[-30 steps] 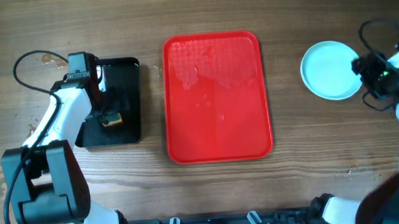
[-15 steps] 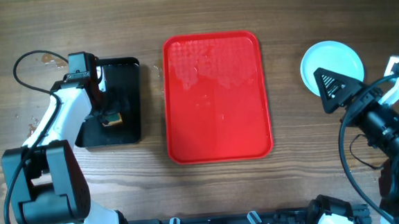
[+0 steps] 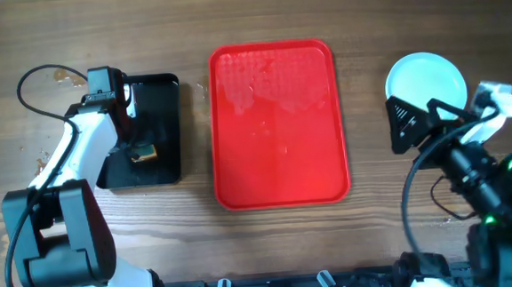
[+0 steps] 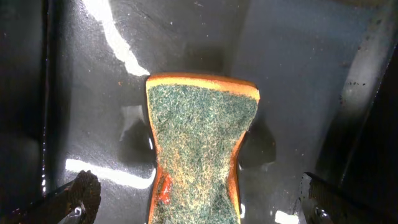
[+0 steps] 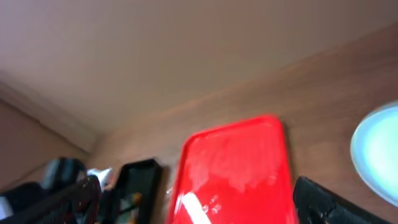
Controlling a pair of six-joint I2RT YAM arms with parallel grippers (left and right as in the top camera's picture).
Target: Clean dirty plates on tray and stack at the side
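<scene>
The red tray [image 3: 277, 124] lies at the table's centre with nothing on it but wet smears at its far end; it also shows in the right wrist view [image 5: 236, 162]. Pale-blue plates [image 3: 426, 78] sit in one round pile on the wood to the right of the tray, with their edge in the right wrist view [image 5: 379, 149]. I cannot tell how many are in the pile. My right gripper [image 3: 424, 122] is open and empty, raised above the near edge of the plates. My left gripper [image 4: 199, 208] is open, its fingers apart on either side of a green-and-orange sponge [image 4: 199, 143].
The sponge [image 3: 143, 153] lies in a small black tray [image 3: 160, 96] left of the red tray, wet and shiny inside. My left arm's cable loops above the wood at the far left [image 3: 34, 77]. The black tray also shows in the right wrist view [image 5: 140, 177].
My right arm has moved left and risen, with the open gripper now above the plates' near edge. The left arm and sponge have not moved.
</scene>
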